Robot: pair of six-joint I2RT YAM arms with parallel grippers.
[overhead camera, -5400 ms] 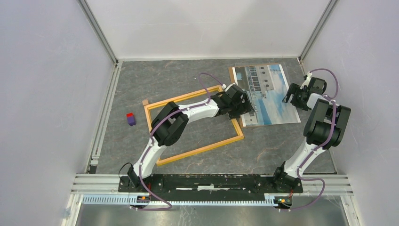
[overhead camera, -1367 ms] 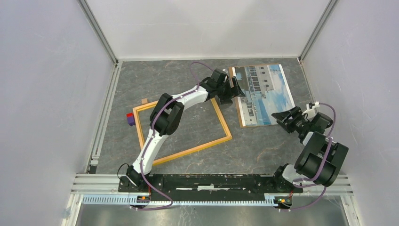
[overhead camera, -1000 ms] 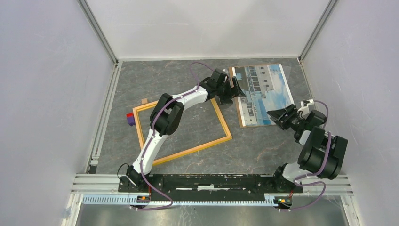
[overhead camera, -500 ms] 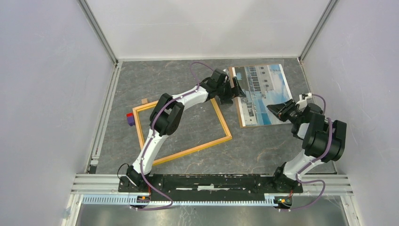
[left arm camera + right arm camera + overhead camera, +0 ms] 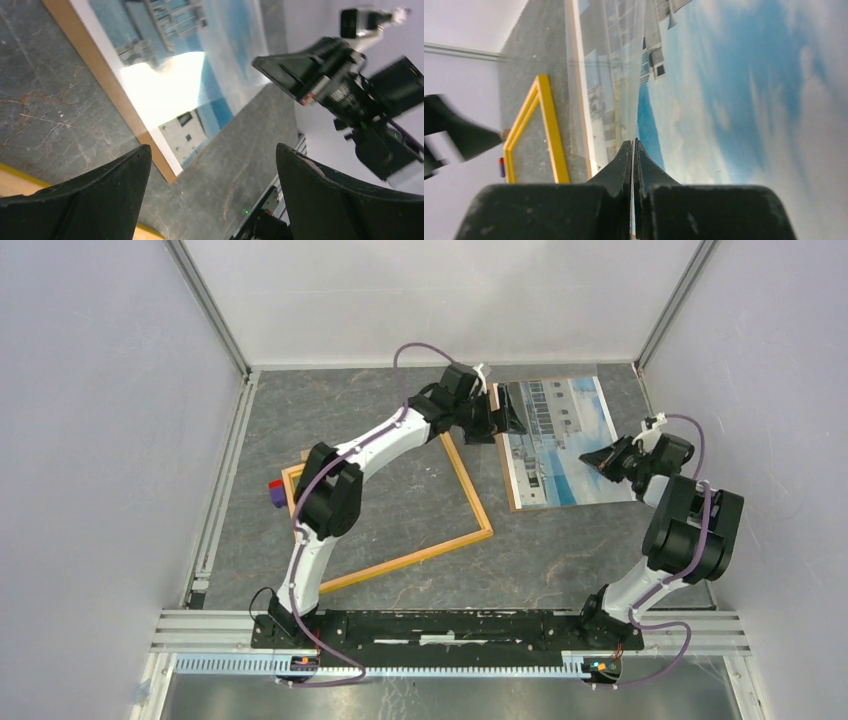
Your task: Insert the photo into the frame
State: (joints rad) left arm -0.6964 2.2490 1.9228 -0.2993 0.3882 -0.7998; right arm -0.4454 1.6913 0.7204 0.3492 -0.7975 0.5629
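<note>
Black left hand (image 5: 212, 150) gapes empty; right hand (image 5: 633, 144) pinched shut on clear sheet's edge.

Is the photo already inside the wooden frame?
No, the photo lies flat to the right of the frame, wholly outside it, and only bare tabletop shows through the frame's opening.

The left arm (image 5: 375, 443) shows white links between black joints; the right arm (image 5: 690, 525) looks mostly black. A purple cable (image 5: 418, 345) trails behind each wrist. Fingers (image 5: 75, 202) are black wedges; behind the right gripper (image 5: 257, 62) sits a white label (image 5: 311, 96), possibly red-marked.
</note>
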